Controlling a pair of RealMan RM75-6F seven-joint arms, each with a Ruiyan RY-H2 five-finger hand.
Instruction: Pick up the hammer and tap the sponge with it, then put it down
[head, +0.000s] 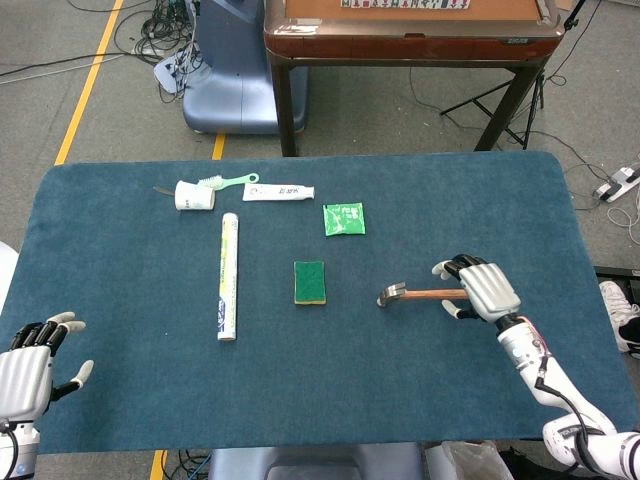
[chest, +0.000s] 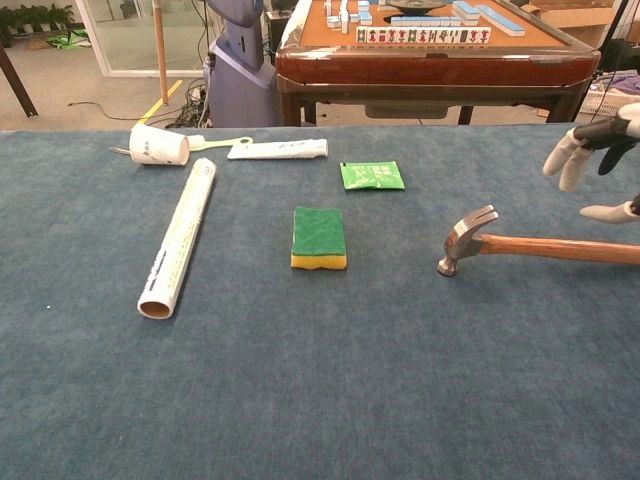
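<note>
The hammer (head: 410, 294) (chest: 520, 242) lies flat on the blue table, steel head toward the left, wooden handle pointing right. The green-topped, yellow-sided sponge (head: 309, 282) (chest: 319, 237) lies to its left near the table's middle. My right hand (head: 478, 287) (chest: 597, 155) hovers over the handle's far end, fingers spread, and the chest view shows it above the wood without holding it. My left hand (head: 30, 370) is at the front left corner, fingers apart, holding nothing.
A long white tube (head: 228, 275) lies left of the sponge. At the back lie a white cup (head: 194, 195), a toothbrush (head: 228, 181), a toothpaste tube (head: 278, 192) and a green packet (head: 343, 219). A wooden table (head: 410, 35) stands behind.
</note>
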